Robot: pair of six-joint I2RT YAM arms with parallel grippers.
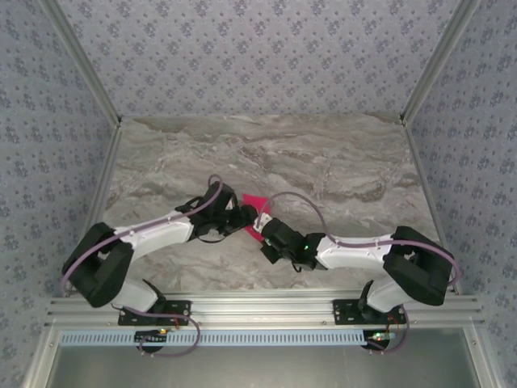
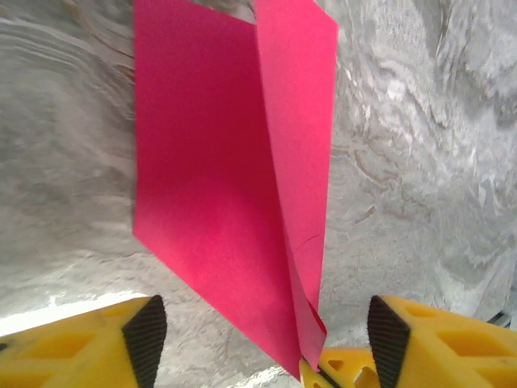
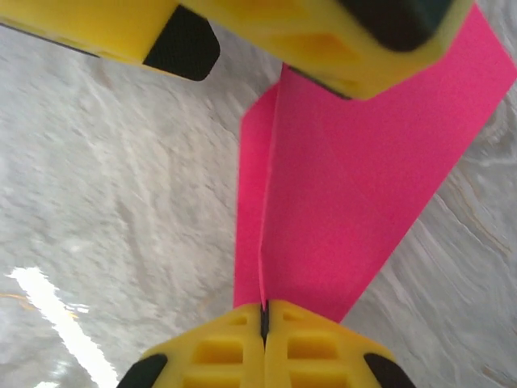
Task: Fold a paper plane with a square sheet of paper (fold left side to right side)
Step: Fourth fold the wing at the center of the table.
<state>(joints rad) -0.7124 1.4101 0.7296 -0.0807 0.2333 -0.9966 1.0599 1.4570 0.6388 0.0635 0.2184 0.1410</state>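
Paper, smooth magenta w/ sharp crease, in right pincer.

Nothing to read here.
Paper comes up plain pink, wallpaper shows just a small repeating motif, table only marble veining: no letters, numbers or labels legible.

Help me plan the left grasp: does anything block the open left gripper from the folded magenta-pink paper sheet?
Nothing visible does. The folded magenta-pink paper sheet sits between the open fingers of the left gripper; the right gripper pinches its edge nearby.
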